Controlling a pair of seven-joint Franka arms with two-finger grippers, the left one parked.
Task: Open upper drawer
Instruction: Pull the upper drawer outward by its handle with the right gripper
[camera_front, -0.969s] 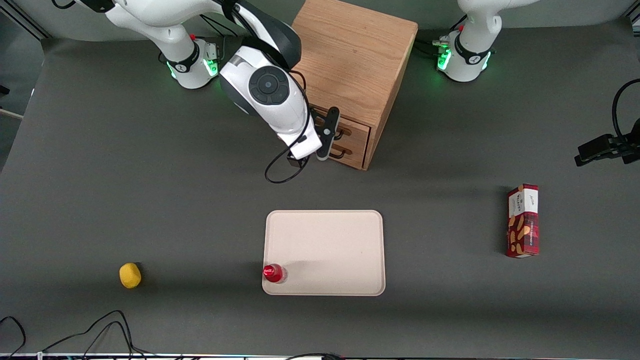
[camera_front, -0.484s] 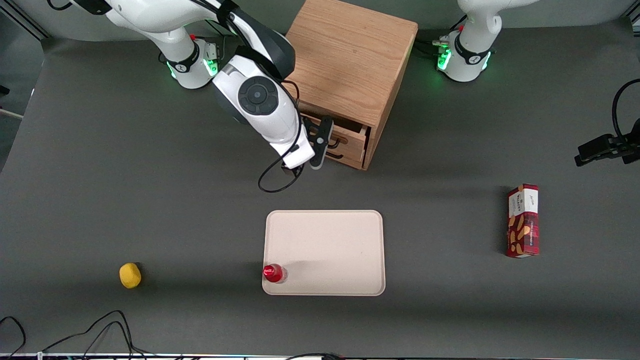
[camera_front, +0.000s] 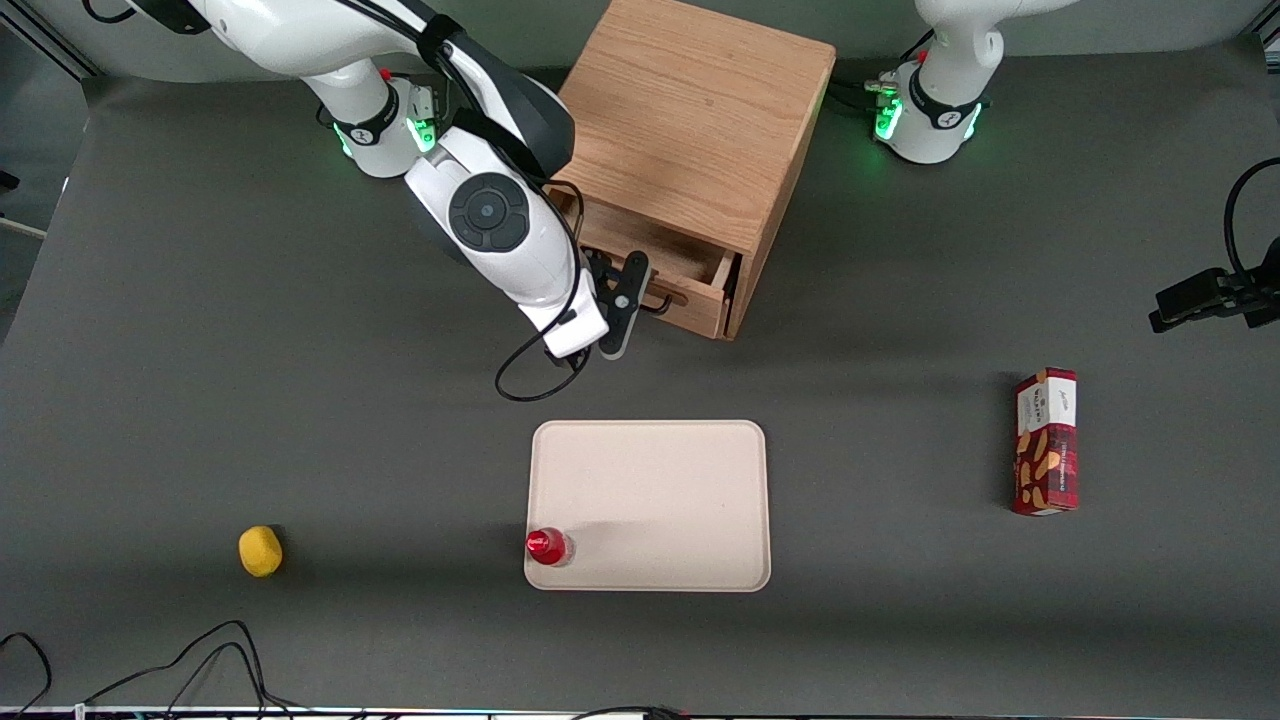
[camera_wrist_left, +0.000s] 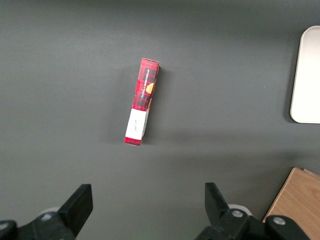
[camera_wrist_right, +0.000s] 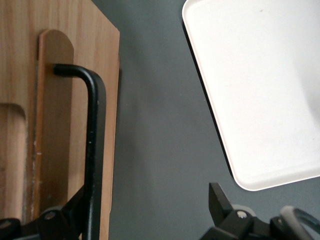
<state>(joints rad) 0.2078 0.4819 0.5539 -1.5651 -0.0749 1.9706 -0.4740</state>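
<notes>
Progress is plain from my station: over the last second the upper drawer has gone from flush with the cabinet to partly drawn out, so that in the front view I now see a strip of its plain wooden inside between the cabinet's top edge and the drawer's face. The cabinet stands on the desk between the two arm bases, farther from the front camera than the cream tray. The gripper has travelled with the drawer, away from the cabinet and toward the working arm's end of the desk, and sits just in front of the drawer's face. In the right wrist view the thin black handle runs down past one finger, while the second finger stands well apart from it, so I read the gripper as spread wide and hooking the handle, not clamping it. That makes me judge the task well under way but unfinished, since much of the drawer's length seems still inside. More pulling along the same line should do it; my worry is the hooked finger slipping off the wire.
</notes>
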